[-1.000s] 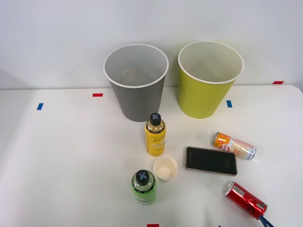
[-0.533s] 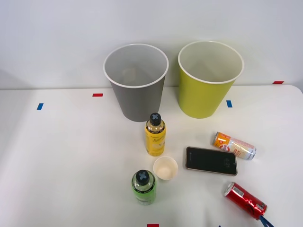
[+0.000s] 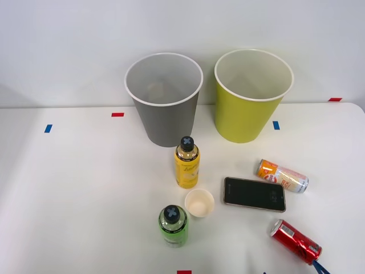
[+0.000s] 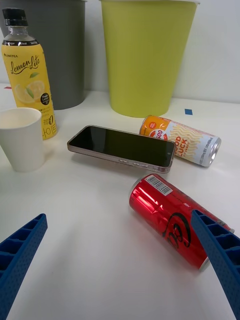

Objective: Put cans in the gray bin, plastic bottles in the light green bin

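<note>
Nothing had been sorted yet, as far as the views showed. The gray bin and the green bin stood side by side at the far edge of the table, gray on the left, and no can or bottle showed inside either.

Both bottles stood upright on the table: the yellow bottle just near of the gray bin, the green bottle nearer still. Between them sat a paper cup, with a phone lying flat to its right. Both cans lay on their sides at the right: the orange can just beyond the phone, the red can close to the near edge.

The gripper hung low over the table with its jaws wide, holding nothing; one blue finger crossed in front of the red can's end, so that can looked like the first target. All four items remained to be done.

Against the earlier frames, nothing on the table had shifted, and the blue tip beside the red can stood in the same spot.
</note>
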Tool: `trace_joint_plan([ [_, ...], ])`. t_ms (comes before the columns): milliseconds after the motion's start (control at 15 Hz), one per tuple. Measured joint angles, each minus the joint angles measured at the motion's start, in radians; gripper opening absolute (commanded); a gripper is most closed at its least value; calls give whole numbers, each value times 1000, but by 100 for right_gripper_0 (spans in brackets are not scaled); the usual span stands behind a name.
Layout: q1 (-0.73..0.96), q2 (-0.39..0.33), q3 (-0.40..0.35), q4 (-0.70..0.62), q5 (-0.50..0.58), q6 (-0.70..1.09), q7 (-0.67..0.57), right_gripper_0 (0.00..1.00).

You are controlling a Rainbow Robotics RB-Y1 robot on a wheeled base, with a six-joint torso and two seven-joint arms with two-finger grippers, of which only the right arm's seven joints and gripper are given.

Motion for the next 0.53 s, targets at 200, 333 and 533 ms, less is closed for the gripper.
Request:
trace_joint_plan([
  [200, 0, 0, 0, 0, 0, 0, 0, 100],
  [333, 0, 0, 0, 0, 0, 0, 0, 100],
  [533, 0, 0, 0, 0, 0, 0, 0, 100],
])
